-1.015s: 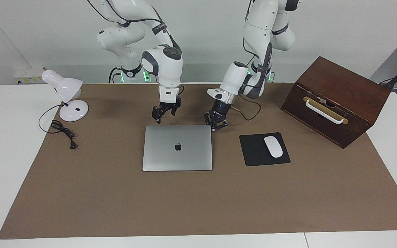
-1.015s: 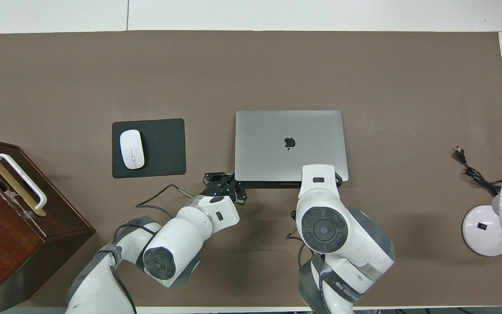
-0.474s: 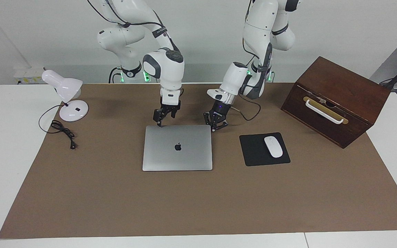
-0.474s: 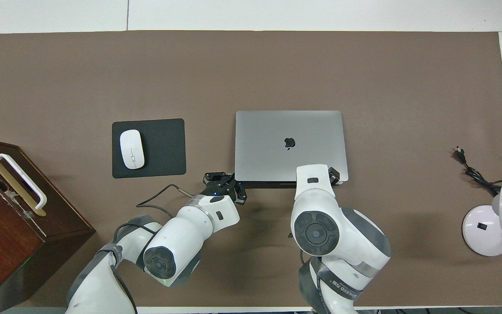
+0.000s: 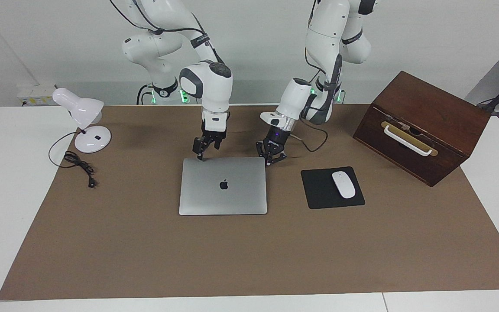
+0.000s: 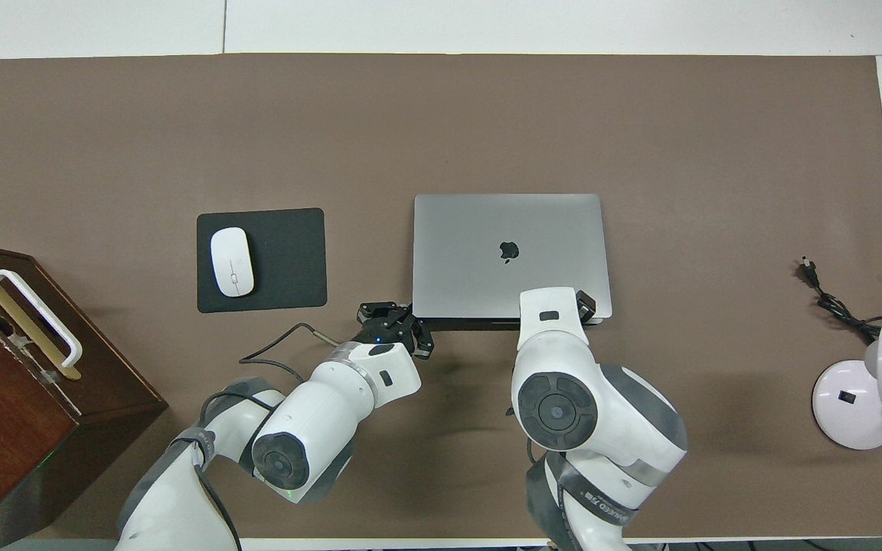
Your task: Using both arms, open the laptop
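The laptop (image 5: 232, 195) (image 6: 510, 229) lies slightly open on the brown mat, its lid with the dark logo facing up. My left gripper (image 5: 271, 161) (image 6: 408, 315) is shut, its tips low at the laptop's corner nearest the robots, toward the left arm's end. My right gripper (image 5: 199, 157) hangs down at the laptop's other robot-side corner, its tip at the lid's edge. In the overhead view the right wrist covers most of the right gripper (image 6: 585, 304).
A black mouse pad (image 5: 319, 193) with a white mouse (image 5: 343, 184) lies beside the laptop toward the left arm's end. A brown wooden box (image 5: 422, 125) with a white handle stands past it. A white desk lamp (image 5: 85, 125) and its cable (image 5: 78, 164) sit at the right arm's end.
My right gripper has barely moved at the laptop's robot-side edge. The left gripper and the laptop have not moved.
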Motion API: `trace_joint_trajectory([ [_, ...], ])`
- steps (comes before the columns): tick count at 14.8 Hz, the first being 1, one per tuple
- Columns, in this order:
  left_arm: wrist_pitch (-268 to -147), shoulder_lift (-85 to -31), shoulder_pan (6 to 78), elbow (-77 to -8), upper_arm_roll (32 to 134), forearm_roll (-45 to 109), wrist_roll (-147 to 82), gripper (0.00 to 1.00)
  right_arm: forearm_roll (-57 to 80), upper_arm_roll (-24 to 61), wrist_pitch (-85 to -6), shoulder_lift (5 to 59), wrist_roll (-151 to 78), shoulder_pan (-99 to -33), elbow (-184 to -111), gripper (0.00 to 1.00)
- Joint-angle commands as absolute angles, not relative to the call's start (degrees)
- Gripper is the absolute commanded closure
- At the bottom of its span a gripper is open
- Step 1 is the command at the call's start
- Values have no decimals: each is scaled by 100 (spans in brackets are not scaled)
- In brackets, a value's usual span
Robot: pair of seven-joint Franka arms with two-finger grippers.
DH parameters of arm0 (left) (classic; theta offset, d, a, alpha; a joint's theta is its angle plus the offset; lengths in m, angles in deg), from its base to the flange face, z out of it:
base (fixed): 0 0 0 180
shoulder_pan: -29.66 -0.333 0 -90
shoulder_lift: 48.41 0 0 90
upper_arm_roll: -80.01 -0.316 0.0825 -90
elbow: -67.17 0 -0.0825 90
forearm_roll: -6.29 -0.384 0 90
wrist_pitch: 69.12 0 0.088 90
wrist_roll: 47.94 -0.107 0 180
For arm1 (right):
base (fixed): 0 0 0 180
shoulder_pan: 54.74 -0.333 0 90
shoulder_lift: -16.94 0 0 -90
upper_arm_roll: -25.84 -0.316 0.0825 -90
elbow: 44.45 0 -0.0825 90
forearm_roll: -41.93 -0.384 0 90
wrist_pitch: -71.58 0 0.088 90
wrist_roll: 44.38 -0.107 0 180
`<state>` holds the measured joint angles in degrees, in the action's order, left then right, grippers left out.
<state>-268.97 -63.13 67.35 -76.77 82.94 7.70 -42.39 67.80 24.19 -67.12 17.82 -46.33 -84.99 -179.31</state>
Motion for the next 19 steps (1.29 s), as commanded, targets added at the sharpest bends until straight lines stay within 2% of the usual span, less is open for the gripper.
trace_joint_trajectory([
  [1,-26995,-6564,6684,-7521,8309,831,-4320,100,6918,2408,-7035,1896,-4720,-8392,-17883,0],
  [19,-26995,-6616,6702,-7530,8309,831,-4355,100,6918,2408,-7456,2098,-4210,-7944,-17734,0],
])
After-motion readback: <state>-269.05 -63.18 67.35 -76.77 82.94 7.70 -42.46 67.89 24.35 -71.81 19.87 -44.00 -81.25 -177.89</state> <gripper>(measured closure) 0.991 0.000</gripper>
